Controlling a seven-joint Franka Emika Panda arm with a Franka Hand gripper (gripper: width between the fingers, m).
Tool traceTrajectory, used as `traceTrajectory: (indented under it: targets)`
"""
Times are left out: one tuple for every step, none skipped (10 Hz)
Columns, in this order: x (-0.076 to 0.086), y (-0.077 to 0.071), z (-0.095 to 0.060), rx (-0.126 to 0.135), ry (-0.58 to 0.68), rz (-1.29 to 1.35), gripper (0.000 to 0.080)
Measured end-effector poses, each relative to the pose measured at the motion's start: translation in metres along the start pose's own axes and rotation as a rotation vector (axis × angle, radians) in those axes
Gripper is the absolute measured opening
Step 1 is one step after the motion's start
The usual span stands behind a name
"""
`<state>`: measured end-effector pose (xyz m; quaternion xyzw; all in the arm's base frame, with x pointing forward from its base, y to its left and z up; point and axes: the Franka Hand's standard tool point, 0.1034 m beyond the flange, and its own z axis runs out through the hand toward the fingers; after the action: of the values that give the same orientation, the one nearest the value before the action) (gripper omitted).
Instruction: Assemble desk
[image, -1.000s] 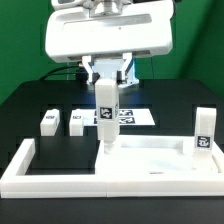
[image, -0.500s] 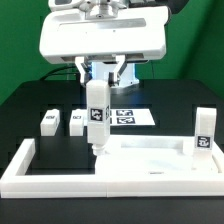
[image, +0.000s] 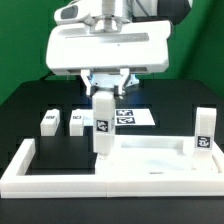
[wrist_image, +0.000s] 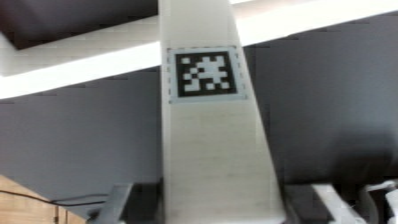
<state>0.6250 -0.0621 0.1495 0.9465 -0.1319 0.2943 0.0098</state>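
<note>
My gripper (image: 104, 88) is shut on an upright white desk leg (image: 102, 125) with a square tag, gripping its upper end. The leg's lower end hangs just above the left edge of the white tabletop (image: 150, 160). In the wrist view the leg (wrist_image: 210, 130) fills the middle, with a finger (wrist_image: 128, 200) showing at each side of it. A second leg (image: 203, 132) stands upright at the tabletop's right corner. Two more legs (image: 49, 121) (image: 77, 120) lie on the black table to the exterior view's left.
The marker board (image: 135, 116) lies flat behind the held leg. The low white border fence (image: 25, 165) runs along the front and left of the tabletop. The robot's wide white head hangs above the middle of the scene.
The held leg leaned and shifted toward the exterior view's left half a second ago. It is now back right and upright, still at the tabletop's left edge.
</note>
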Motion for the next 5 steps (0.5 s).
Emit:
traceTrajectory:
  targets:
    - [-0.0010, -0.0035, 0.0007, 0.003, -0.002, -0.004, 0.0291]
    - [-0.0020, -0.0076, 0.0020, 0.005, 0.000, -0.010, 0.0291]
    - [-0.0014, -0.0083, 0.0025, 0.004, 0.007, -0.012, 0.0291]
    - [-0.0012, -0.0086, 0.0027, 0.003, 0.012, -0.013, 0.0291]
    - [-0.0010, -0.0076, 0.0030, 0.001, 0.016, -0.015, 0.0291]
